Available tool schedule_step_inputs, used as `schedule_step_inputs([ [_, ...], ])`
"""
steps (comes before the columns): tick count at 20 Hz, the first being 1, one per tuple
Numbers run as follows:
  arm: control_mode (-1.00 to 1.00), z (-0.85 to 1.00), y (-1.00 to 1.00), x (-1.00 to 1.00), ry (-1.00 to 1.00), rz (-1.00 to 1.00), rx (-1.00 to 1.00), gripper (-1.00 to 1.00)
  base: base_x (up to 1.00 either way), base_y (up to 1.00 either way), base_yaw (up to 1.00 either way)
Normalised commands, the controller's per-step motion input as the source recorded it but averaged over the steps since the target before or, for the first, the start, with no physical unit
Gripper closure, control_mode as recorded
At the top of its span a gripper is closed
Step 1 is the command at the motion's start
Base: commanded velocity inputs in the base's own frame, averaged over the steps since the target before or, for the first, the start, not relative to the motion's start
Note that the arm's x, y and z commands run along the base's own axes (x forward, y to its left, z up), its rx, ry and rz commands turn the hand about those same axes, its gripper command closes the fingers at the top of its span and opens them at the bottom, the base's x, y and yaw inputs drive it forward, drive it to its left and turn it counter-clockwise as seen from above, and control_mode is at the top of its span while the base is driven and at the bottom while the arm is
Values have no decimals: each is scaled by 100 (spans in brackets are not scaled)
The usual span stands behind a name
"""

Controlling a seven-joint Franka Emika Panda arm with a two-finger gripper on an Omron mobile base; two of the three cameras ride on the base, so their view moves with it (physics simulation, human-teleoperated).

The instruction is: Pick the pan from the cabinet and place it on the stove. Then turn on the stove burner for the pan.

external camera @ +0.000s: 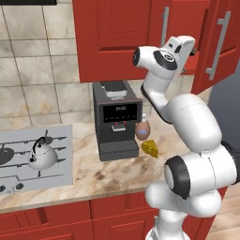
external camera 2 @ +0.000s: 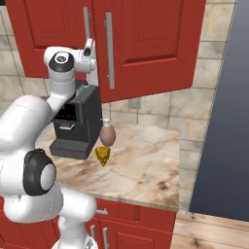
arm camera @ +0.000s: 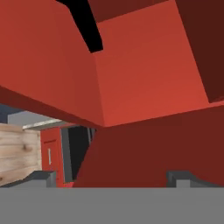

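**Claw raised at the wall cabinet, spread wide, holding nothing**

We see the claw (arm camera: 112,177) with its two dark fingertips (arm camera: 41,178) far apart at the bottom of the hand view, nothing between them: released. Directly ahead of it and above it are the red inner panels of the cabinet (arm camera: 144,78). A bent black bar (arm camera: 87,26) slants down from the top edge of that view, left of centre, above the claw; we cannot tell whether it is the pan's handle, and we cannot make out the pan's bowl.

From the left base view we count two silver bar handles on the cabinet doors (external camera: 216,44); the rightmost door stands swung out, beside the hand.

Below the claw, on the marble counter (external camera: 108,176): one black coffee machine (external camera: 115,119), one brown egg-shaped object (external camera: 143,130), one yellow cheese wedge (external camera: 150,147).

Well off to the claw's left and lower, one stove (external camera: 56,166), with one silver kettle (external camera: 41,154) on its grates.
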Motion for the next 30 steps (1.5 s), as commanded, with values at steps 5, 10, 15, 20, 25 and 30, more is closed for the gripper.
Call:
schedule_step_inputs([
  [5,-100,0,-50,-77,-5,-9,0,-100,0,0,0],
  [10,-100,0,-57,-65,-3,-10,0,-100,0,0,0],
  [15,-100,0,-66,-63,-3,-10,0,-100,0,0,0],
  [20,-100,0,-82,-52,0,-9,3,-100,0,0,0],
  [25,-100,0,-83,-29,0,-7,5,-100,0,0,0],
  [30,-100,-3,-70,-15,0,-3,4,-100,0,0,0],
])
